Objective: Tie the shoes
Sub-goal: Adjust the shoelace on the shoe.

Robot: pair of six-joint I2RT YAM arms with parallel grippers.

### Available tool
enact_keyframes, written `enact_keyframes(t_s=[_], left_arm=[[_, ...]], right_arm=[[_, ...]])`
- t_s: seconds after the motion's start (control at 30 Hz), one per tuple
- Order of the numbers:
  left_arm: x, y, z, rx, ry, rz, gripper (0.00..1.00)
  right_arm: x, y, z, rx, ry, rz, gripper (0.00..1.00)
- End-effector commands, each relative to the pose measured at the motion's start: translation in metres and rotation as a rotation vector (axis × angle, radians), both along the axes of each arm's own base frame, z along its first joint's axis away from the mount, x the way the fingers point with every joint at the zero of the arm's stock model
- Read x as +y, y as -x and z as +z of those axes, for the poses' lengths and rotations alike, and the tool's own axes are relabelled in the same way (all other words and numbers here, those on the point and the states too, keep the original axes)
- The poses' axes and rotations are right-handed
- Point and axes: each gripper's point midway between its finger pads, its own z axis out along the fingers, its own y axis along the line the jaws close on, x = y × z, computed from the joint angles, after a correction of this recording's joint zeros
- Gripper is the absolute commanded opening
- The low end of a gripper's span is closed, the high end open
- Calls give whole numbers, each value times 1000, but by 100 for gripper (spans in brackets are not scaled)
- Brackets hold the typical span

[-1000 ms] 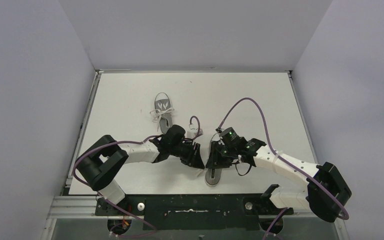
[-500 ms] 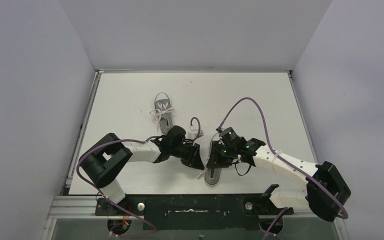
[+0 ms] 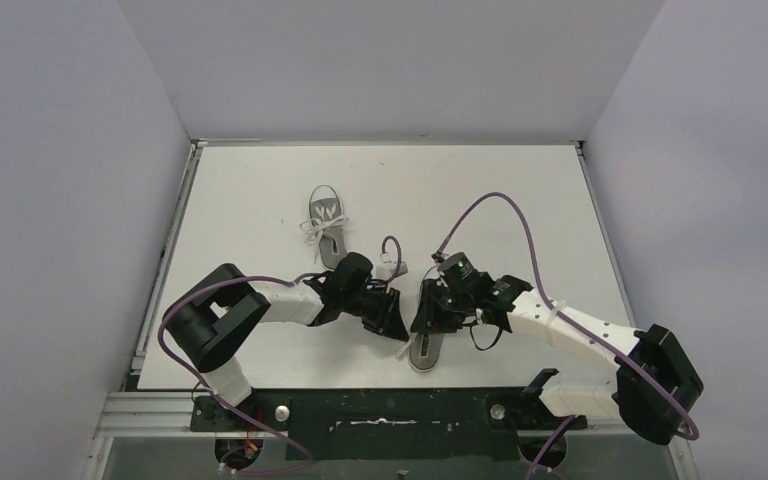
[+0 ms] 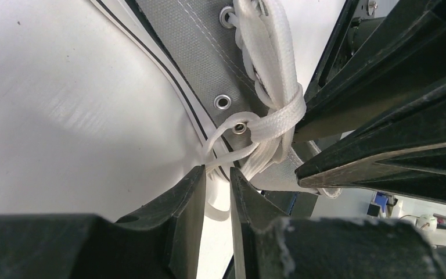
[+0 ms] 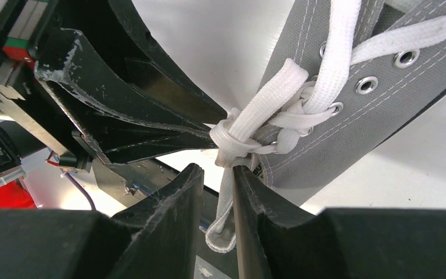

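1. the shoes (image 3: 332, 243) are grey canvas with a fine woven texture, pale stitching, and white sole edges carrying a thin black line.
2. the laces (image 5: 337, 52) are white; the eyelets (image 4: 222, 102) are silver.
3. the desk (image 3: 520, 180) is plain white.
4. the left claw (image 4: 216, 192) and right claw (image 5: 218, 192) are black, scuffed pale in places.
5. the arms (image 3: 570, 328) are white with black joints; their cables (image 3: 497, 197) are purple.
6. a green light (image 3: 457, 268) glows on the right arm.
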Motion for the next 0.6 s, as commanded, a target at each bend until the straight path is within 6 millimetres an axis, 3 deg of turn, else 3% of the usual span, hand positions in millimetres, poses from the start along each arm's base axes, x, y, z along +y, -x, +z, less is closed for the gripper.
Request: enact_keyframes(t_s=[0.0, 0.27, 0.57], left_arm=[[-11, -7, 14, -32, 64, -18, 19], [-13, -8, 20, -35, 71, -22, 18], [-13, -9, 19, -37, 63, -28, 17]], right_arm=[[14, -15, 14, -58, -36, -1, 27], [15, -15, 3, -41, -33, -3, 27], [6, -6, 11, -39, -33, 4, 4]])
